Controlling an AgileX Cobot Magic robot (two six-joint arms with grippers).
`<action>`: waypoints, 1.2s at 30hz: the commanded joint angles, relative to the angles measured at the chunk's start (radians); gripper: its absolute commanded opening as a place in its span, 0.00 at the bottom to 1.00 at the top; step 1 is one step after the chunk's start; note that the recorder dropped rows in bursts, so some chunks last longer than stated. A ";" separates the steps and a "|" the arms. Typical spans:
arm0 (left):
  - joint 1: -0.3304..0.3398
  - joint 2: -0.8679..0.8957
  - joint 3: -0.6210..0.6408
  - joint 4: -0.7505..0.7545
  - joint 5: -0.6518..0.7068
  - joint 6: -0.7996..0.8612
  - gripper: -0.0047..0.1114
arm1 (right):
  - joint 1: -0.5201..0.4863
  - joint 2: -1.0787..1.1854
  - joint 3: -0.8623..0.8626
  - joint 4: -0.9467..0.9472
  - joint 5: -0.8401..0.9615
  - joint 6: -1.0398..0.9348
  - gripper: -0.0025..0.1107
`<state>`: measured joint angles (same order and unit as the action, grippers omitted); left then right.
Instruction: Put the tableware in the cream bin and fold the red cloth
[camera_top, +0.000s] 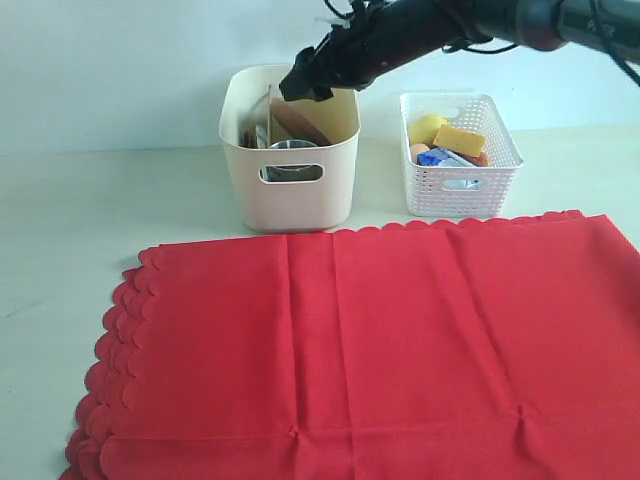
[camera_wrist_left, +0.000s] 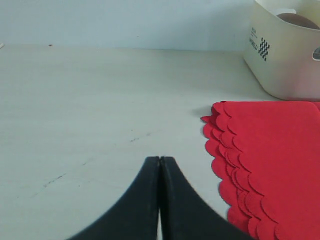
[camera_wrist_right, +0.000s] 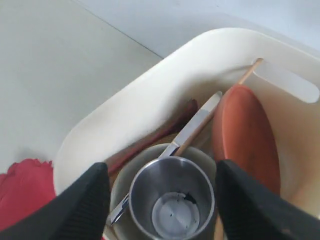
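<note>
We see the cloth (camera_top: 380, 350) spread flat and unfolded across the near half of the table (camera_top: 60, 220). Its scalloped edge runs along the far side and down the nine o'clock side, and faint creases cross it. From the cloth's middle the bin (camera_top: 290, 205) stands at about eleven o'clock, just past the far edge. The white basket (camera_top: 460, 190) stands at about one o'clock, beside the bin but apart from it, and holds food (camera_top: 450, 145).

The right gripper (camera_wrist_right: 161, 170) hangs over the bin's mouth, its arm reaching in from two o'clock. Its fingers (camera_wrist_right: 85, 205) stand wide apart with nothing between them – released. Below the gap sits the cup (camera_wrist_right: 172, 200), upright and mouth up, inside the pale rim of the bowl (camera_wrist_right: 119, 187). Beside them the plate (camera_wrist_right: 245, 135) stands on edge against the bin's wall. The knife (camera_wrist_right: 197, 125) leans slanted between cup and spoon. A chopstick (camera_wrist_right: 248, 71) runs alongside it, reaching up toward the handle cutout; we cannot tell whether both sticks are there. The dark spoon (camera_wrist_right: 160, 131) lies against the wall next to the knife.

The left gripper (camera_wrist_left: 159, 162) hovers over bare table off the cloth's nine o'clock edge, clear of the scallops – its jaws pressed together, clenched on nothing.
</note>
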<state>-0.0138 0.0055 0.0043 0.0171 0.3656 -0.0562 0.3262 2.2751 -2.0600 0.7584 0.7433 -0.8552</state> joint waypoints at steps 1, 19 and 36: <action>-0.007 -0.006 -0.004 -0.002 -0.014 -0.003 0.04 | -0.003 -0.090 -0.013 -0.212 0.121 0.237 0.36; -0.007 -0.006 -0.004 -0.002 -0.014 -0.003 0.04 | -0.003 -0.641 0.528 -0.510 0.154 0.499 0.02; -0.007 -0.006 -0.004 -0.002 -0.014 -0.003 0.04 | -0.003 -1.498 1.208 -0.689 -0.019 0.623 0.02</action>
<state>-0.0138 0.0055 0.0043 0.0171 0.3656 -0.0562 0.3262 0.9059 -0.9022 0.0876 0.7400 -0.2634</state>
